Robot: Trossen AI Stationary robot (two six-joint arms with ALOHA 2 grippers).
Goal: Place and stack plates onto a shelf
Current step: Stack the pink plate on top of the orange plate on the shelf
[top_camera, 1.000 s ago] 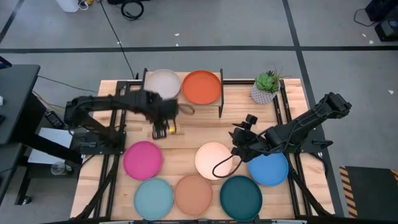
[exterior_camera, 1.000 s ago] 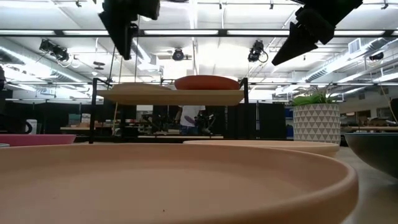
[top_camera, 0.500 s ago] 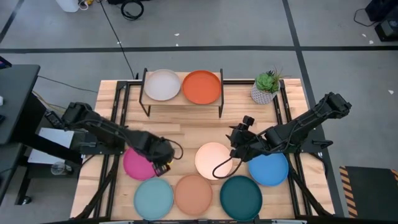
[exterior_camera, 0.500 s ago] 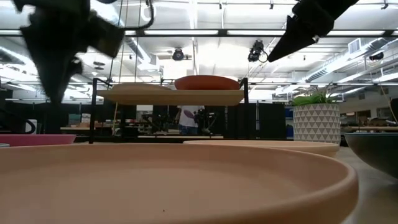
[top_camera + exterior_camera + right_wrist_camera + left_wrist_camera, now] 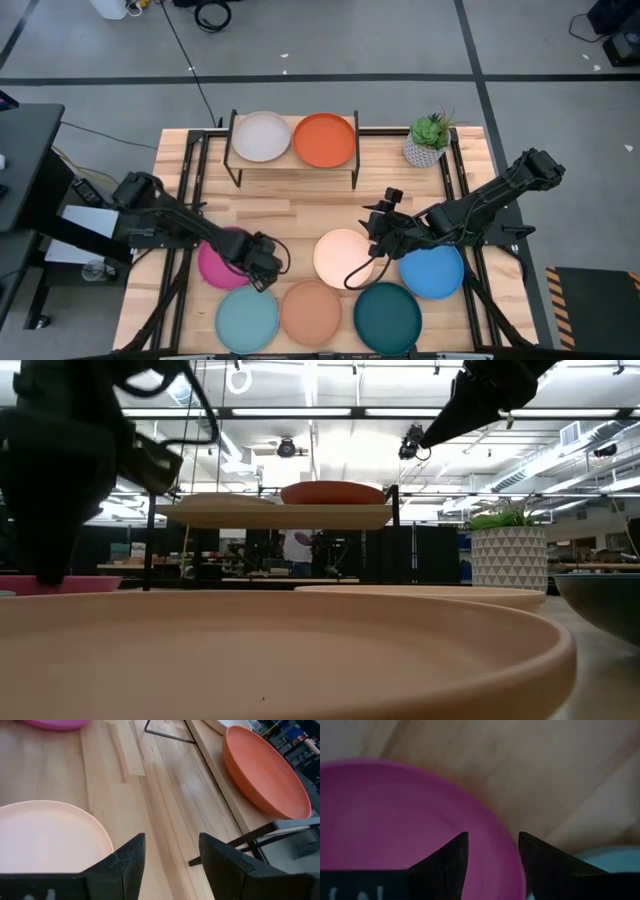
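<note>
My left gripper is open and low over the magenta plate, at its right near rim. One finger stands inside the rim and one outside it. My right gripper is open and hovers above the right edge of the cream plate. The pale grey plate and the orange plate lie side by side on the shelf. The light blue, peach, dark teal and blue plates lie flat on the table. My left gripper comes from above, pointing down, with its fingers on either side of the magenta plate's rim. I cannot tell whether they touch it. The plate lies flat on the table.
A potted plant stands at the far right of the table, beside the shelf. Bare wood lies between the shelf and the plates. Black rails run along the table's left and right sides. A person stands in the room behind.
My left gripper has swung from just in front of the shelf toward the near edge and come down over the magenta plate's rim. My right gripper has risen a little above the cream plate. No plate has moved.
</note>
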